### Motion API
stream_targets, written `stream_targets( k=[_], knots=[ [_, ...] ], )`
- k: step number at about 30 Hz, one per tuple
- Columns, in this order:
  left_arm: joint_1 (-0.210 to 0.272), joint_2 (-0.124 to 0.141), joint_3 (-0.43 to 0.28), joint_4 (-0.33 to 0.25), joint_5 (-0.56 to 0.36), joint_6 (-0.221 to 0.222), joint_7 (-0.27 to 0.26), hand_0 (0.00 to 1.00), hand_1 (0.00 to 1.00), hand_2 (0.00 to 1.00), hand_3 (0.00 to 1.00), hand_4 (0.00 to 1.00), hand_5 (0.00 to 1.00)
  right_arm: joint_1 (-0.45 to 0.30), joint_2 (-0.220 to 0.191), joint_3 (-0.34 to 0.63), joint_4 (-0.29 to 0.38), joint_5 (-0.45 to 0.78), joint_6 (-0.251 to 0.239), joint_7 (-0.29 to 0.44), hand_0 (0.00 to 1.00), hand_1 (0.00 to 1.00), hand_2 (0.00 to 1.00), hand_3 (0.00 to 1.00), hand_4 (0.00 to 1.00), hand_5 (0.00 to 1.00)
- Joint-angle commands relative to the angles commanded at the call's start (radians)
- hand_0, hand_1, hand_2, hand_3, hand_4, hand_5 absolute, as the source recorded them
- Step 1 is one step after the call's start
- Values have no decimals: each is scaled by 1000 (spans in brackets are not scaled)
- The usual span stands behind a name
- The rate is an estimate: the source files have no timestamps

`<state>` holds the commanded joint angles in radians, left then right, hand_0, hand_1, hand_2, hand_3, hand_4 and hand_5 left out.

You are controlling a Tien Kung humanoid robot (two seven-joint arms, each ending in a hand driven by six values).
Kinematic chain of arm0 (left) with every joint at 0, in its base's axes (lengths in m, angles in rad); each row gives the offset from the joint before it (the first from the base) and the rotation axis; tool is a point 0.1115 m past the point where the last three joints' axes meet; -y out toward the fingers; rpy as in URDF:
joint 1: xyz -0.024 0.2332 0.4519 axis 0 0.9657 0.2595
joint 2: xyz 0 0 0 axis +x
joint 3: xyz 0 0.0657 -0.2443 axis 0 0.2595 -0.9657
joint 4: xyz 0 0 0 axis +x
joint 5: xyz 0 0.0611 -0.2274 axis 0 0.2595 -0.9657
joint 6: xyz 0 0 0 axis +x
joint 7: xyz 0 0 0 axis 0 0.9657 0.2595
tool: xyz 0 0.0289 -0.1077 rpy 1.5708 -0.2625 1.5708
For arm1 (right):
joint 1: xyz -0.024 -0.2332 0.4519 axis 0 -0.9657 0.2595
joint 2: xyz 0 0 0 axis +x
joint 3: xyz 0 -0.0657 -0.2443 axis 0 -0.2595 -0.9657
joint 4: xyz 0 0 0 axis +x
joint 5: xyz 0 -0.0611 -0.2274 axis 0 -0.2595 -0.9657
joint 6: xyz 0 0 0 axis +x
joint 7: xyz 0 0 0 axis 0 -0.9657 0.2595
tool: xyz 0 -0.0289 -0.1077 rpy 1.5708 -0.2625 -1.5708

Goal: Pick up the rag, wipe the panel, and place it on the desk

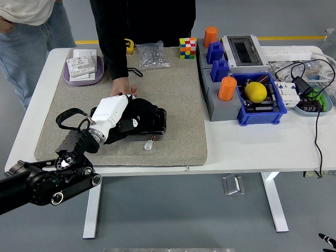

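A robotics lab or workshop: a white table (252, 149) holds a blue parts bin (261, 107), a bag of screws (153, 55), an electrical box (244, 50), a power strip (291, 53) and tangled cables (304, 79), while a person (142, 26) stands behind on a grey floor marked with yellow tape (294, 38).
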<state>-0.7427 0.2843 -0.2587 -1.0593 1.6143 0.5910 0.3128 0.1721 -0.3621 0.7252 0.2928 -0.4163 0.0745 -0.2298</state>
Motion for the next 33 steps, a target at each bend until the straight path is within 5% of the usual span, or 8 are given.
stream_targets(
  k=[25, 33],
  knots=[
    [-73, -88, 102, 17, -19, -11, 26, 193, 88, 530, 510, 299, 2, 8, -7, -17, 0, -3, 4, -5, 769, 597, 708, 646, 998, 586],
    [-65, -76, 84, 24, -14, -10, 26, 193, 88, 531, 510, 299, 2, 7, -6, -14, 0, -3, 3, -5, 769, 597, 708, 646, 998, 586]
  ],
)
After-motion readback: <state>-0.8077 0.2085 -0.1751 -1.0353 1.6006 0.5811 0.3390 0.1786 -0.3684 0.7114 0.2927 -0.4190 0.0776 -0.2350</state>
